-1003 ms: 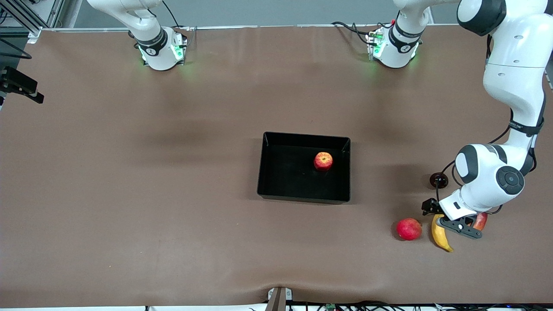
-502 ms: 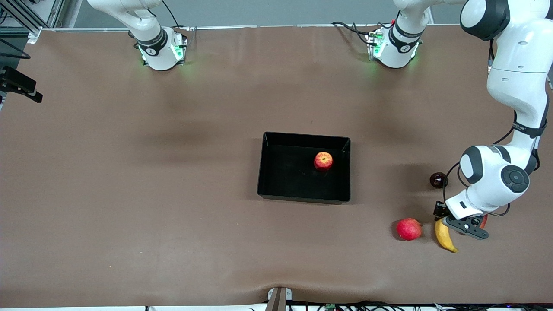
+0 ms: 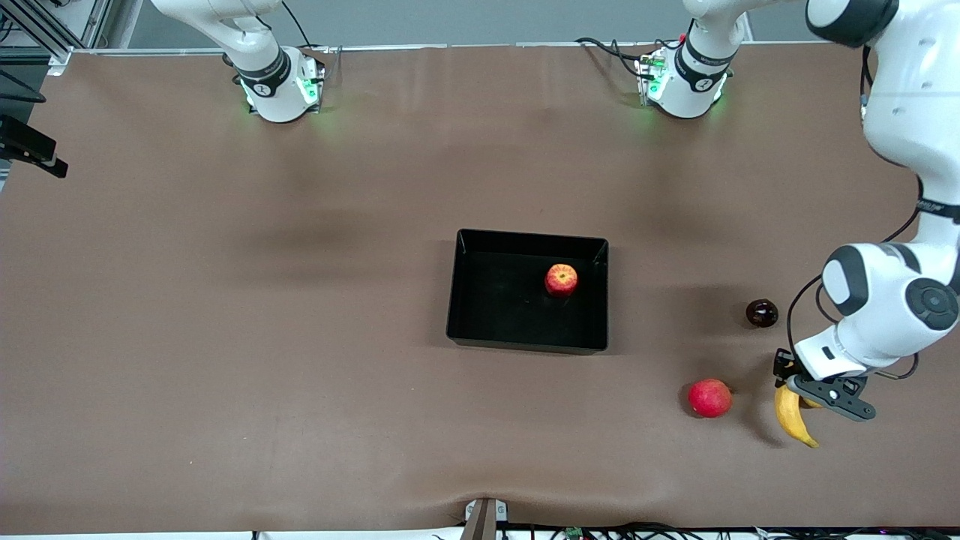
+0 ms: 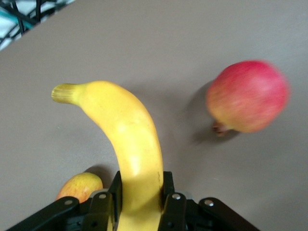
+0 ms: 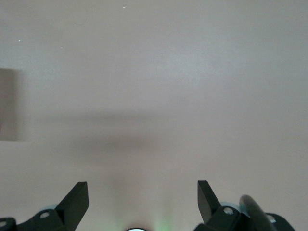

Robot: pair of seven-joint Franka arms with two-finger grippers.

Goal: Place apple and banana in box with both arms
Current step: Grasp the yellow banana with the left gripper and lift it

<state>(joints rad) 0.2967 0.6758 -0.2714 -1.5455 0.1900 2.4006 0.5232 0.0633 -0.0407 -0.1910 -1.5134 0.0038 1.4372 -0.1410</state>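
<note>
The box (image 3: 527,291) is sitting mid-table, holding the apple (image 3: 561,279); the left gripper (image 3: 801,389) is clamping the banana (image 3: 793,417) at the left arm's end, beside a pinkish-red fruit (image 3: 709,397); the right gripper (image 5: 139,202) is waiting, jaws gaping wide.

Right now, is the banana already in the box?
No, the banana is clamped in the left gripper at the left arm's end of the table, while the box holds only the apple.

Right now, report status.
Left claw shut on curved yellow banana, lifted. Right claw open, waiting. Red streaked apple in black plastic box. Path clear.
</note>
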